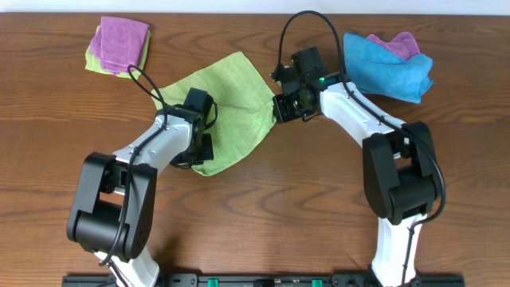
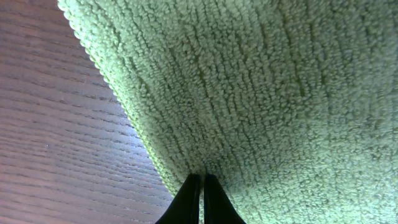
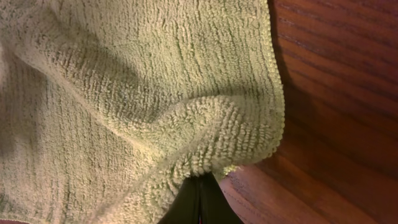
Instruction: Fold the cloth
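One cloth (image 1: 235, 96) lies pinched between left tool (image 2: 199, 186) and right tool (image 3: 199, 186).

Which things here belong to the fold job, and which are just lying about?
In the job: green cloth, left gripper and right gripper, each pinched shut on an edge of it.
Lying about: pink and green cloth pile, back left; blue and purple cloth pile, back right.

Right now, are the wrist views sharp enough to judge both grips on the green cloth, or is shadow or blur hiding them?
Left wrist: green cloth weave crisp, a dim patch around the left pincer, the table grain slightly soft. Right wrist: weave sharp, a dark shadow under the cloth's right edge, the right pincer nearly black. Overhead: even light, no glare, both grips small.
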You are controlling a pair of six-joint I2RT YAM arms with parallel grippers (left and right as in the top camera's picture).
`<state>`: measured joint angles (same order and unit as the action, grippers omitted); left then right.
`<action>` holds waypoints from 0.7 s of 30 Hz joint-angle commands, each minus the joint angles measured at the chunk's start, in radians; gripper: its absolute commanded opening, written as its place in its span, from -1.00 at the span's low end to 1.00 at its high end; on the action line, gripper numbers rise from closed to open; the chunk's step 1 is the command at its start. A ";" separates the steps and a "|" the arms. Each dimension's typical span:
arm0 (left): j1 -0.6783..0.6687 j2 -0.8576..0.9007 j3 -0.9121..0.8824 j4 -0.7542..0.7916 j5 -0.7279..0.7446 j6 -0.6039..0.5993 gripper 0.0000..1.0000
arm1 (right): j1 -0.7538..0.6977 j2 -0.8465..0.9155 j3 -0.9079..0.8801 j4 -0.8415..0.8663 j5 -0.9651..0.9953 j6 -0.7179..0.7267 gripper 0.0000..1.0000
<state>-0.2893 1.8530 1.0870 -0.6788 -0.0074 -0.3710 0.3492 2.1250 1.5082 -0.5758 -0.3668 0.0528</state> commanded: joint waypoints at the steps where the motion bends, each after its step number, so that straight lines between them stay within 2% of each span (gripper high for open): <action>1: 0.001 0.008 -0.021 0.022 -0.017 -0.019 -0.88 | 0.013 -0.008 0.014 0.000 -0.007 0.008 -0.97; 15: 0.001 0.008 -0.021 0.026 -0.018 -0.019 -0.88 | 0.056 0.047 0.014 0.000 0.005 -0.002 -0.97; 21: 0.001 0.008 -0.021 0.024 -0.017 -0.019 -0.88 | 0.056 0.048 0.014 -0.005 0.104 -0.002 -0.98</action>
<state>-0.2890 1.8530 1.0866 -0.6689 -0.0074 -0.3710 0.3996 2.1555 1.5082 -0.5770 -0.3218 0.0525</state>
